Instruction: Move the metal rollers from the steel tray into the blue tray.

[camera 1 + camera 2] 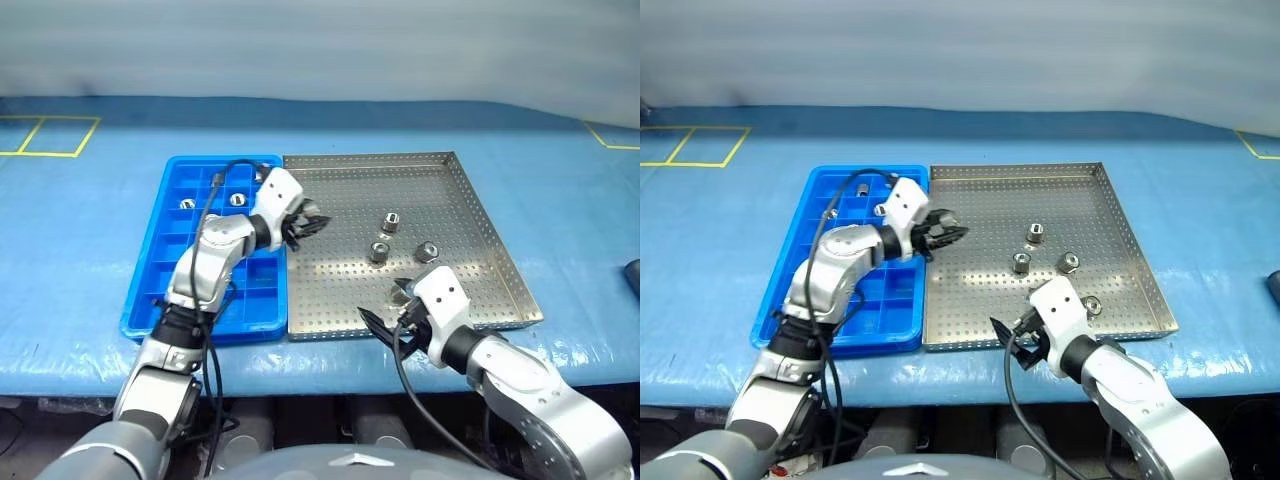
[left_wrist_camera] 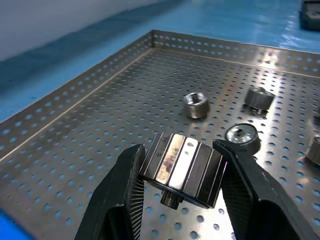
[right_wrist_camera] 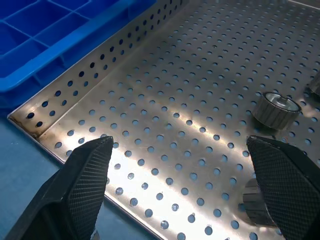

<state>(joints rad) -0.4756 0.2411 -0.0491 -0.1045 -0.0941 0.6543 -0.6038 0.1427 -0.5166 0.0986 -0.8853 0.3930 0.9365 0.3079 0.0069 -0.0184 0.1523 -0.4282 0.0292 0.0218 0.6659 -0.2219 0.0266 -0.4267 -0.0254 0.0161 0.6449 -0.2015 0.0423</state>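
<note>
The left claw [image 2: 182, 187] is clamped on one metal roller [image 2: 183, 169], with a black finger on each side of it. It holds the roller up over the left part of the steel tray [image 1: 460, 195], close to the edge where the blue tray [image 1: 160, 250] sits. The right claw [image 3: 185, 187] has its two fingers wide apart and holds nothing. It hangs over the near left corner of the steel tray. More metal rollers [image 1: 380, 251] lie loose on the steel tray, toward its middle and right. A few rollers [image 1: 187, 203] already sit in far boxes of the blue tray. The two trays lie side by side, touching, on the blue tabletop [image 1: 90, 220], with the blue tray on the left.
</note>
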